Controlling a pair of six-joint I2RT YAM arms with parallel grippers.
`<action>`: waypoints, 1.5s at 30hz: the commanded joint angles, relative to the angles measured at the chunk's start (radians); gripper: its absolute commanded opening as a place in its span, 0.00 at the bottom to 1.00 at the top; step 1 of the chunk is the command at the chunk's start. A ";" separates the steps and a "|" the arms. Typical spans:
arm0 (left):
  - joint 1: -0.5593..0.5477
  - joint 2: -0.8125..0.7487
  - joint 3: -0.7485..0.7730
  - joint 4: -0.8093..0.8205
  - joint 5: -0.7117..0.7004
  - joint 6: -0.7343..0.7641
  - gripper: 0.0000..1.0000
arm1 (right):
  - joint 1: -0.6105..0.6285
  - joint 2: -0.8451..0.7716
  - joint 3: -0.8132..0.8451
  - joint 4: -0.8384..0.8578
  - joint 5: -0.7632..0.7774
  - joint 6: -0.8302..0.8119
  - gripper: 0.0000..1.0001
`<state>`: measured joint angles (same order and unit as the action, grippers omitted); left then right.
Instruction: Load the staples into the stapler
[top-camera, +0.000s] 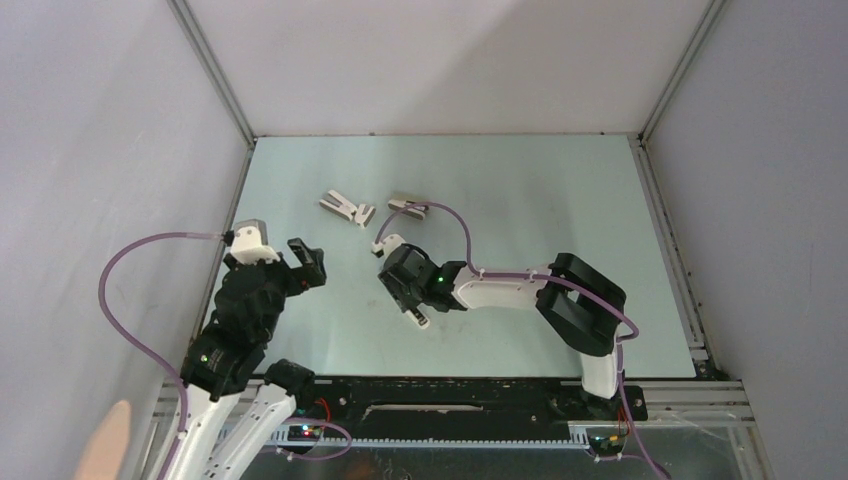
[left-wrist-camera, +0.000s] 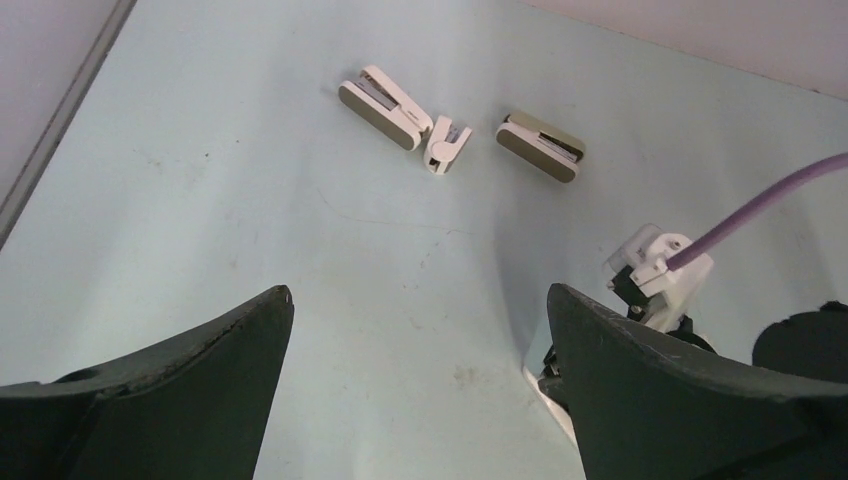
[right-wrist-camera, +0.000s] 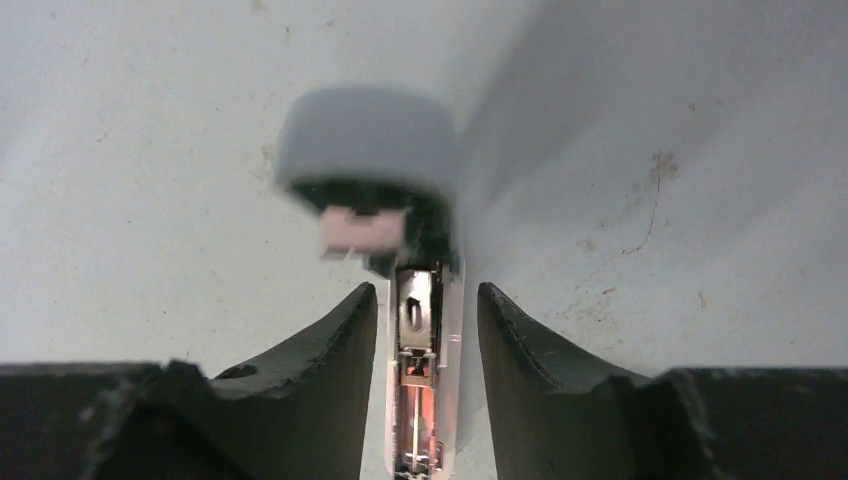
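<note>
Loosely, right jaws around stapler

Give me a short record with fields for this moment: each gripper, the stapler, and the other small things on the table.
left gripper: open, jaws wide apart, holding nothing, over the table
right gripper: partly open and opening, around the stapler
stapler: between the right fingers, metal channel facing the wrist camera, far end blurred
wedge-shaped pieces: two, white and beige, lying on the table, untouched
small white stub: between the two wedges, closer to the left one
staple box: not made out in any view
</note>
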<state>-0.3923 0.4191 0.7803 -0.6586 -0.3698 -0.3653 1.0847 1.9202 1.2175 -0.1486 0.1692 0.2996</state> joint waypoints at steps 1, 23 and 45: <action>0.036 0.023 0.000 0.044 0.033 0.003 1.00 | 0.011 -0.032 0.052 -0.016 0.002 -0.005 0.47; 0.041 0.375 0.138 0.039 -0.006 -0.119 1.00 | -0.173 -0.594 -0.128 -0.191 -0.035 -0.097 0.79; 0.152 1.247 0.499 0.205 0.135 -0.286 0.76 | -0.587 -0.782 -0.487 0.050 -0.096 0.050 0.85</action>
<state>-0.2859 1.5558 1.1988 -0.5320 -0.2871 -0.5873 0.5045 1.1698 0.7433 -0.1890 0.0704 0.3222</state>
